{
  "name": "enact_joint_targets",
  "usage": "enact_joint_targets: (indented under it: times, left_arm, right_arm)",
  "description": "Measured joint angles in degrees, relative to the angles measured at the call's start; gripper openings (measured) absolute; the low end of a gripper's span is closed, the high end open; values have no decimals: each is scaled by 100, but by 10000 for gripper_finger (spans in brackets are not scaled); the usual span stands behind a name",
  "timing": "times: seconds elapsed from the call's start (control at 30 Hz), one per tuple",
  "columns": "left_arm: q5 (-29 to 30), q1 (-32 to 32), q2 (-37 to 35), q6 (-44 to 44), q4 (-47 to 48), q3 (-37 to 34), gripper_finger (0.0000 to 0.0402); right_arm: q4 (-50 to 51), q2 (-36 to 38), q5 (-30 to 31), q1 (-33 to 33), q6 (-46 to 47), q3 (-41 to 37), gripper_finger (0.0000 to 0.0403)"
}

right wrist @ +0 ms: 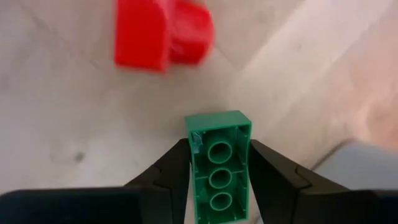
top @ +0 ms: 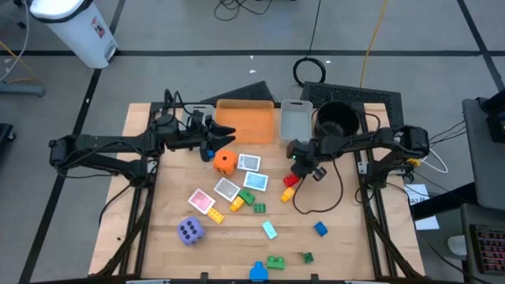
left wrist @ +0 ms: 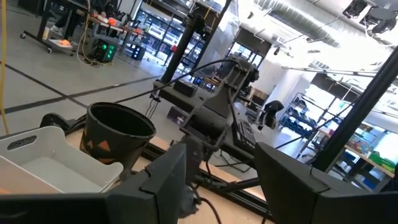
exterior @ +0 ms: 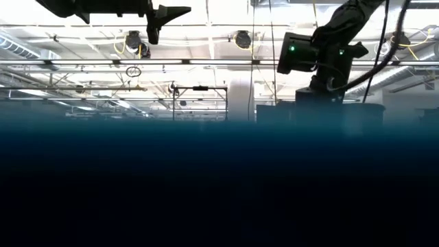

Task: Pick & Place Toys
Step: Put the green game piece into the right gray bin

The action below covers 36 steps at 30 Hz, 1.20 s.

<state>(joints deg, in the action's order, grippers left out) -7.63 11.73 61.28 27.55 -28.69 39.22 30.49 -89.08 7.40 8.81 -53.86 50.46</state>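
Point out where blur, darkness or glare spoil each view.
High view: evenly lit and sharp. Low view: the lower half is dark, bright ceiling lights glare above. Left wrist view: the left gripper up close is soft, windows glare. Right wrist view: green brick between the fingers is sharp, red brick beyond is blurred.

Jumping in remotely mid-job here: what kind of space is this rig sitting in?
Most likely a robotics lab or workshop in an industrial hall. The low view shows exposed ceiling trusses, the left wrist view shows ductwork and equipment racks, and cables run across the grey floor behind the wooden table.
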Motion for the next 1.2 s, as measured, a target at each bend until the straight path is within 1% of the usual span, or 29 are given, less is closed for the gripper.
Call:
enact_joint_targets:
  times: [0.17, 0.3, 0.53, 0.63, 0.77, 0.97, 1.1, 1.2]
  left_arm:
    - [3, -2, 0, -2, 2, 0, 198]
    - [5, -2, 0, -2, 16, 0, 198]
    - [8, 0, 0, 26, 20, 0, 198]
    - [8, 0, 0, 135, 22, 0, 198]
    - [6, 0, 0, 356, 27, 0, 198]
    - [8, 6, 2, 923, 61, -2, 198]
    - [-180, 150, 133, 1749, 74, -2, 198]
    - [-522, 328, 315, 2477, -66, -2, 198]
  right_arm:
    - [-305, 138, -14, -382, 429, -7, 129]
    - [-569, 378, 57, -555, 799, -9, 129]
    - [-1254, 989, 486, -592, 1769, -11, 129]
    - [-1754, 1300, 481, -592, 2374, -11, 130]
    - [-2721, 1639, 460, -587, 3381, -13, 130]
    - [-4671, 1858, 453, -496, 4935, -9, 130]
    - [-5954, 1869, 428, -393, 5522, -9, 130]
    - [-6520, 1873, 219, -294, 5817, -9, 130]
